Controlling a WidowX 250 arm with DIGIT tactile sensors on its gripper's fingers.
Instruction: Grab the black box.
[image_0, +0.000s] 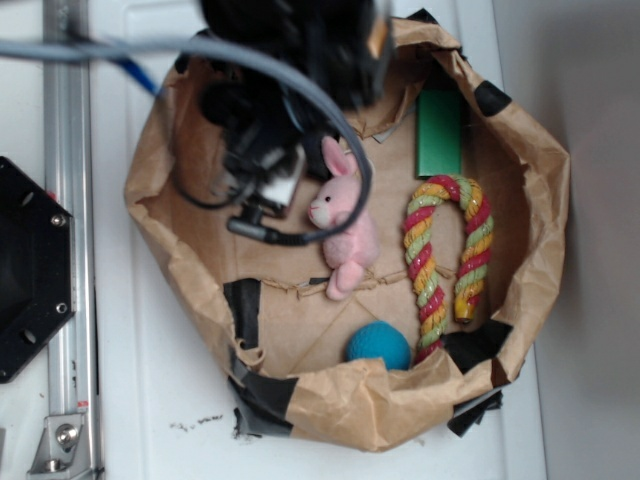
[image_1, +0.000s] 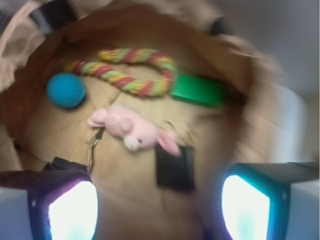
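In the wrist view the black box (image_1: 175, 168) lies flat on the brown paper floor, just below the pink bunny's ear. My gripper (image_1: 159, 210) hovers above it, open, with nothing between its fingers (image_1: 75, 210). The box sits ahead of the gap, a little right of its middle, apart from both fingers. In the exterior view the arm and its cables (image_0: 280, 130) hang over the upper left of the paper bag and hide the box. The wrist view is motion-blurred.
The paper bag (image_0: 200, 130) has raised crumpled walls with black tape patches (image_0: 243, 305). Inside lie a pink bunny (image_0: 345, 235), a striped rope cane (image_0: 445, 250), a blue ball (image_0: 379, 345) and a flat green box (image_0: 440, 130). A metal rail (image_0: 70, 250) runs at left.
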